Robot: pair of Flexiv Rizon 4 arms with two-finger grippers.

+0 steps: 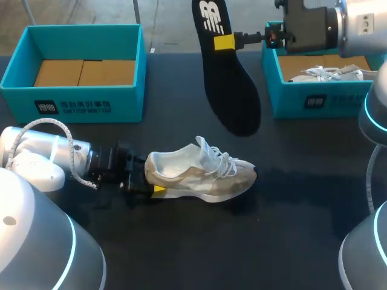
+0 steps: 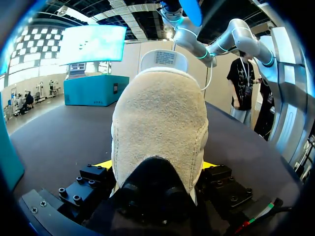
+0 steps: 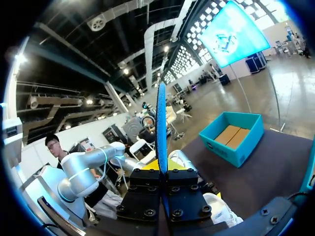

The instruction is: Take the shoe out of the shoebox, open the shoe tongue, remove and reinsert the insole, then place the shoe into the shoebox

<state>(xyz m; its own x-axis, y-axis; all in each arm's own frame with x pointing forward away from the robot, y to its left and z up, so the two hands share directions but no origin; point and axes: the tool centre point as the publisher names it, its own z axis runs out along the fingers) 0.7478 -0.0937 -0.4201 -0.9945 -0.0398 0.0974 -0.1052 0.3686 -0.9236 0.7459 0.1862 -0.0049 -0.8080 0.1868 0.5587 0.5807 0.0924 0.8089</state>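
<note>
A white and beige shoe lies on its sole on the dark table, toe toward the right. My left gripper is at its heel, one yellow-tipped finger on each side, shut on it. In the left wrist view the fuzzy heel fills the gap between the fingers. A black insole hangs in the air above the table's far side, with my right gripper shut on its heel end. In the right wrist view the insole stands edge-on, straight out of the shut gripper.
A teal shoebox at the back right holds another white shoe. A second teal box with a brown cardboard insert stands at the back left. Bare dark table lies in front of the shoe and to its right.
</note>
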